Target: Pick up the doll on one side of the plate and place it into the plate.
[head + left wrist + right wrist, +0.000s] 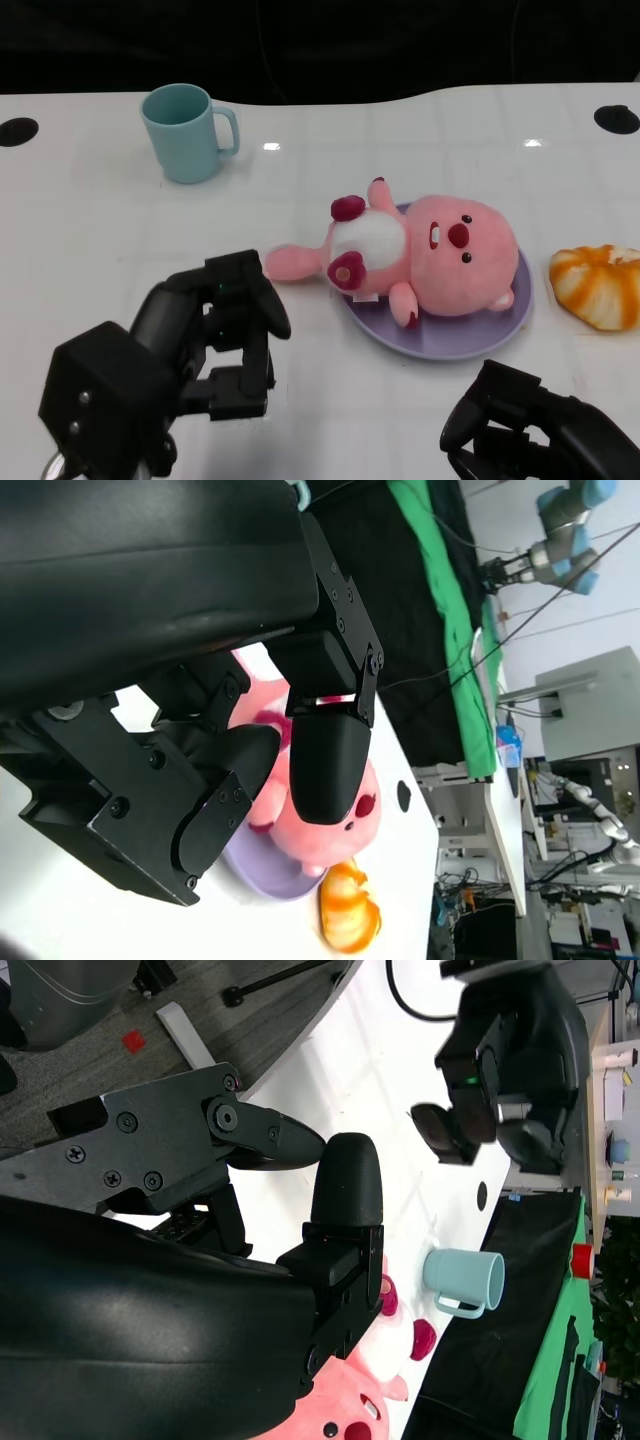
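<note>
A pink plush doll (430, 255) lies on its back across the purple plate (470, 340), its head over the plate's middle and its legs sticking out past the left rim. My left hand (200, 350) hovers left of the plate, close to the doll's feet, fingers nearly closed and holding nothing. In the left wrist view the doll (290, 830) and plate (265, 875) show beyond the fingers. At the lower right my right hand (530, 425) sits below the plate, apart from it and holding nothing. The right wrist view catches the doll (340, 1415) at its edge.
A teal mug (185, 132) stands at the back left, also in the right wrist view (465, 1280). An orange striped bun-like object (598, 285) lies just right of the plate. Two dark holes (15, 130) (617, 118) mark the table's far corners.
</note>
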